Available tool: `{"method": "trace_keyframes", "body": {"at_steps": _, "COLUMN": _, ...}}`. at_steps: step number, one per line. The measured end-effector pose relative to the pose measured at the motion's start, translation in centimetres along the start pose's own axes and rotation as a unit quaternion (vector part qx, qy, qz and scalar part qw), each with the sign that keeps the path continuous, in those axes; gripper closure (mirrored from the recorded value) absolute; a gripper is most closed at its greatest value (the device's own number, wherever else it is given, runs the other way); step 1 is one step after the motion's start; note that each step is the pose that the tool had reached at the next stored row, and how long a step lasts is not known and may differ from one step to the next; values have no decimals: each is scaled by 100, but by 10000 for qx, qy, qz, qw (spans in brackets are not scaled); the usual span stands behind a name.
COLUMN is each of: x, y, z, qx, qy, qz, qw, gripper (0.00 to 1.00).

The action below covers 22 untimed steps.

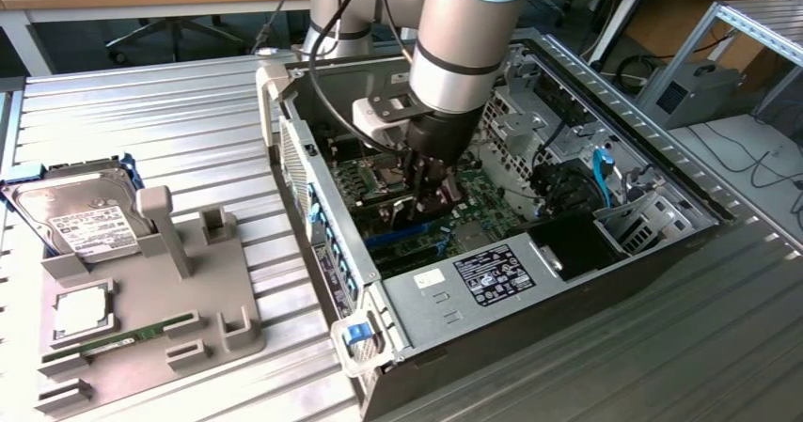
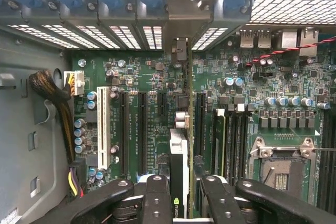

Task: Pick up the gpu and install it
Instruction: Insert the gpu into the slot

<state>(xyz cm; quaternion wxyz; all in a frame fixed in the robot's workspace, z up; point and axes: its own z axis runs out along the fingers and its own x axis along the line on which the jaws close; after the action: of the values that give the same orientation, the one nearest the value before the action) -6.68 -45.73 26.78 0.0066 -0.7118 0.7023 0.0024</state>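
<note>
One gpu [image 2: 179,153] between end effector [image 2: 184,188] fingers [image 2: 156,195]

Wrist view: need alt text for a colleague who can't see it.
The gripper holds the gpu edge-on and upright over the expansion slots of the green motherboard. A white slot lies on one side of the card, an empty CPU socket on the other.
</note>
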Motion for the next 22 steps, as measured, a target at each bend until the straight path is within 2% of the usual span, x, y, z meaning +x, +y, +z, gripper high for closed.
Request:
{"method": "trace_keyframes", "body": {"at_steps": 16, "x": -11, "y": 37, "z": 11, "qx": 9, "qy": 0, "qz": 1, "qw": 10000, "gripper": 73}}
{"method": "trace_keyframes", "body": {"at_steps": 19, "x": -11, "y": 37, "z": 12, "qx": 25, "qy": -1, "qz": 0, "qw": 10000, "gripper": 73}}
{"method": "trace_keyframes", "body": {"at_steps": 22, "x": -11, "y": 40, "z": 12, "qx": 25, "qy": -1, "qz": 1, "qw": 10000, "gripper": 73}}
